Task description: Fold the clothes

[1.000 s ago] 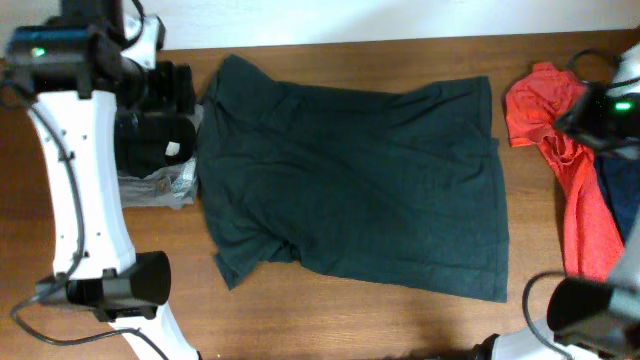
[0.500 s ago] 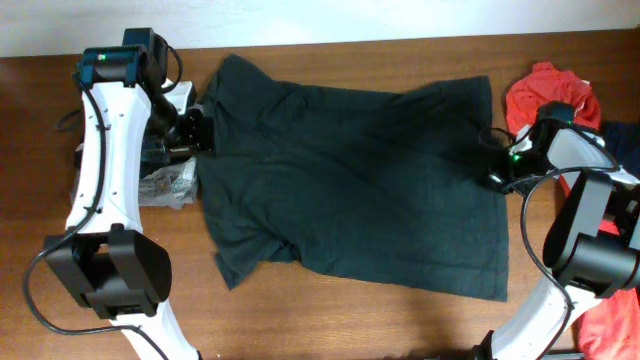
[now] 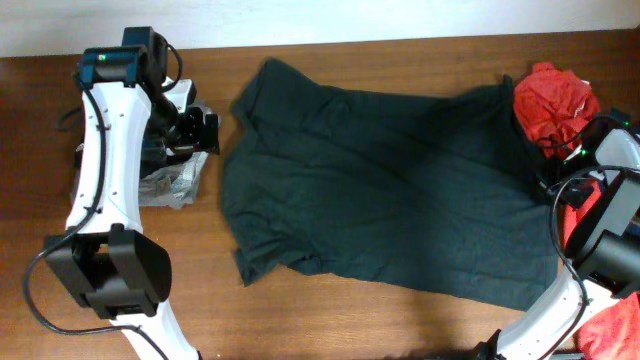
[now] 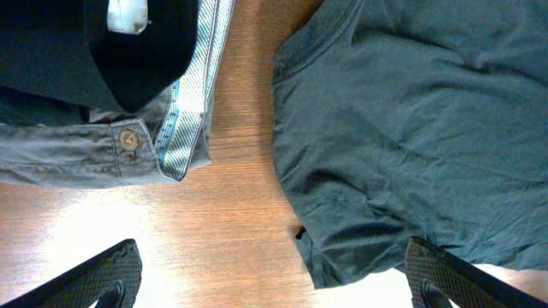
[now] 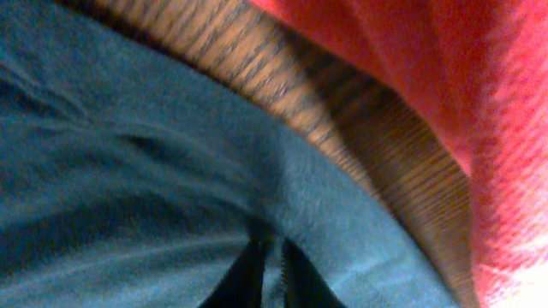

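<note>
The clothes are chiefly a dark greenish-black T-shirt (image 3: 390, 195) lying flat across the table, with no lettering showing. My left gripper (image 3: 210, 135) is open just off the shirt's left shoulder and holds nothing. In the left wrist view, the left gripper (image 4: 274, 282) spans bare wood and the shirt's sleeve (image 4: 411, 128). My right gripper (image 3: 552, 172) is at the shirt's right edge. In the right wrist view, the right gripper (image 5: 270, 274) is shut on a pinch of the dark fabric (image 5: 128, 171).
A red garment (image 3: 550, 100) lies bunched at the back right, touching the shirt's corner, and fills the right wrist view's upper right (image 5: 428, 68). Grey trousers with a button (image 4: 86, 145) and a black garment (image 4: 128, 43) are piled at the left (image 3: 165, 180).
The T-shirt has slid to the right, with its right edge in my right gripper. Its left edge has come away from my left gripper, which opened wider.
</note>
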Tool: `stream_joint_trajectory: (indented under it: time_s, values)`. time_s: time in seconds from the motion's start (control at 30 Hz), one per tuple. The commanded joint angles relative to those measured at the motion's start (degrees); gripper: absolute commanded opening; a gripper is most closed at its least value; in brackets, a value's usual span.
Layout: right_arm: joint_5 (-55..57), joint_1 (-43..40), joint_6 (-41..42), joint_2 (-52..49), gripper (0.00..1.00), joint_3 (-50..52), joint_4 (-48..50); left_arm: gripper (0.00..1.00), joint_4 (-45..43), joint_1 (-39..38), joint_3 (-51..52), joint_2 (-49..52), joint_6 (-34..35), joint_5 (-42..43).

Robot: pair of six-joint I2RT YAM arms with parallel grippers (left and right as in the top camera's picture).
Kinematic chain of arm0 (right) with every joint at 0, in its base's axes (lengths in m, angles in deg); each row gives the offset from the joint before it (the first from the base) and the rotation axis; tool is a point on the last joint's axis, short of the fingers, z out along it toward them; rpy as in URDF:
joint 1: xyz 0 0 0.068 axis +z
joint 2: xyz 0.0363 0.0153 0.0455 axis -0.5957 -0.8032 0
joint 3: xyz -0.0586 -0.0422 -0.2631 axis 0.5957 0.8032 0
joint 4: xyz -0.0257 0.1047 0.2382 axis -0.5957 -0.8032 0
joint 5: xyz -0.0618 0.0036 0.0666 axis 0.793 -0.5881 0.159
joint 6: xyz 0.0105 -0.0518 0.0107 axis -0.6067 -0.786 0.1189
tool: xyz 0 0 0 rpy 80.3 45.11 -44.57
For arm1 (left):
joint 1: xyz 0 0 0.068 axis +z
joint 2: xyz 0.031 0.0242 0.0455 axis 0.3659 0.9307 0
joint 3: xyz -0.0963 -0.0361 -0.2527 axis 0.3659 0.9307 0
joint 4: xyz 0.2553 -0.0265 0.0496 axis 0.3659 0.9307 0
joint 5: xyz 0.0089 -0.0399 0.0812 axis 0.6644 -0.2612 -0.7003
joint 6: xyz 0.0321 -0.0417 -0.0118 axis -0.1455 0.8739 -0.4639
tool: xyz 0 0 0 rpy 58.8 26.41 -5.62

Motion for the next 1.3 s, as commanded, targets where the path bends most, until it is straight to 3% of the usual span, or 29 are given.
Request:
stream_joint_trajectory:
  time_s: [0.0, 0.07, 0.17, 0.27, 0.43, 0.57, 0.7, 0.83, 0.9, 1.0, 1.1, 1.2, 1.27]
  values:
    - [-5.1, 0.6, -4.9, 0.5, 0.38, -5.3, -3.5, 0.98, 2.1, 0.3, 0.1, -0.1, 0.0, -0.3]
    - [-8.3, 0.6, -5.9, 3.2, 0.49, -8.6, -6.7, 0.98, 3.8, 0.3, 0.8, -0.1, 0.0, -0.3]
    - [-10.9, 0.6, -6.1, 8.6, 0.54, -11.0, -10.2, 0.96, 3.8, 0.3, 5.2, -0.1, 0.5, -0.2]
    - [-13.7, 0.6, -6.6, 15.3, 0.57, -11.2, -12.5, 0.84, 1.0, 0.3, 13.3, -0.1, 0.5, 3.7]
    - [-14.1, 0.6, -6.7, 25.9, 0.6, -11.1, -17.4, 0.8, -13.7, -0.7, 32.9, -0.1, 0.5, 5.0]
    - [-13.8, 0.6, -6.7, 27.9, 0.61, -11.0, -23.4, 0.7, -24.7, -0.7, 42.0, -0.1, 0.5, 5.3]
    - [-13.6, 0.5, -6.4, 27.8, 0.62, -9.5, -23.3, 0.67, -31.0, -0.7, 47.6, -0.1, 0.5, 7.9]
    - [-12.5, 0.5, -6.5, 27.8, 0.62, -9.4, -23.4, 0.49, -35.7, -0.7, 49.5, -0.1, 0.5, 9.5]
    - [-10.8, 0.5, -6.4, 27.8, 0.62, -9.4, -23.3, 0.3, -35.9, -0.7, 49.3, -0.2, 0.4, 13.3]
    - [-10.2, 0.5, -6.2, 27.8, 0.63, -8.9, -23.3, 0.11, -35.9, -0.7, 48.8, -0.7, 0.4, 16.7]
    - [-10.2, 0.6, -6.0, 27.8, 0.69, -6.2, -21.8, 0.01, -35.4, -0.4, 47.0, -1.5, 0.4, 16.3]
    - [-9.0, 0.5, -4.4, 27.7, 0.72, 0.3, -18.6, 0.01, -35.5, 0.5, 45.9, -2.3, 0.4, 15.9]
    - [-1.1, -0.9, -1.0, 27.5, 0.77, 6.0, -15.7, 0.01, -35.3, 1.3, 45.7, -2.3, 0.4, 15.7]
